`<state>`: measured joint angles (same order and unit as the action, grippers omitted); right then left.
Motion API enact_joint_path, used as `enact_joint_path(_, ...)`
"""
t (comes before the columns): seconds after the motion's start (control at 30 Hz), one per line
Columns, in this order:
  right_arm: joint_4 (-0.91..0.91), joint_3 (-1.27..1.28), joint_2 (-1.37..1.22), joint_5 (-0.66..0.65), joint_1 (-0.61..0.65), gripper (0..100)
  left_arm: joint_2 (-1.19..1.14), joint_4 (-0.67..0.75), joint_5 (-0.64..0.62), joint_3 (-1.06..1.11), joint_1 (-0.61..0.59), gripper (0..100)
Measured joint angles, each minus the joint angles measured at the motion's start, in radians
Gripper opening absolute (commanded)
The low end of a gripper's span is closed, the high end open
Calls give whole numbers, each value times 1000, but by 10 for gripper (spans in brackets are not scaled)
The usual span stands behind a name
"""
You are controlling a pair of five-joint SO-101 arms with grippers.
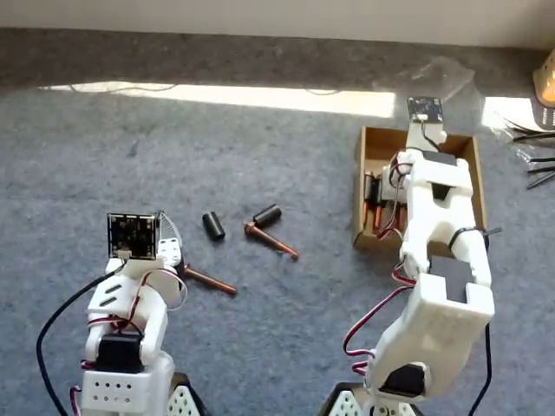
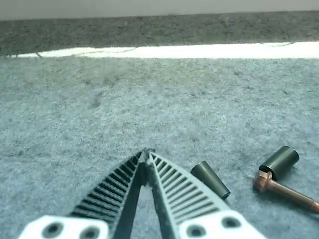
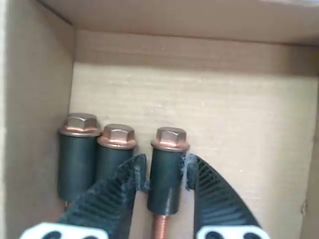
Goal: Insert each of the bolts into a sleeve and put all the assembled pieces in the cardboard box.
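Inside the box (image 3: 224, 109), three assembled pieces (image 3: 167, 179); outside, two bolts (image 1: 270, 240), two sleeves (image 1: 213, 225).

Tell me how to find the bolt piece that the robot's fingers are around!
Look in the cardboard box under the right arm. Three black sleeves with copper bolt heads lie there in a row. Yours is the sleeved bolt set apart from the touching pair, between the fingers of the right gripper.
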<state>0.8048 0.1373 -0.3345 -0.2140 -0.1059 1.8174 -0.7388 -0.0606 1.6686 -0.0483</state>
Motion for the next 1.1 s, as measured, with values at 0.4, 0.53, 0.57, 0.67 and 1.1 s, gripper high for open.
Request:
enact_joint_path(0.4,282,-186,167,0,64,113,0,52,0,5,0,11)
enact_joint_path(0.53,361,-203,318,0,123,113,0,52,0,5,0,11)
enact_joint_path(0.57,376,-203,356,0,143,113,0,52,0,5,-3,11)
enact_joint_path(0.67,399,-203,479,0,210,113,0,52,0,5,-63,11)
enact_joint_path(1.1,411,64,735,0,542,113,0,52,0,3,-138,11)
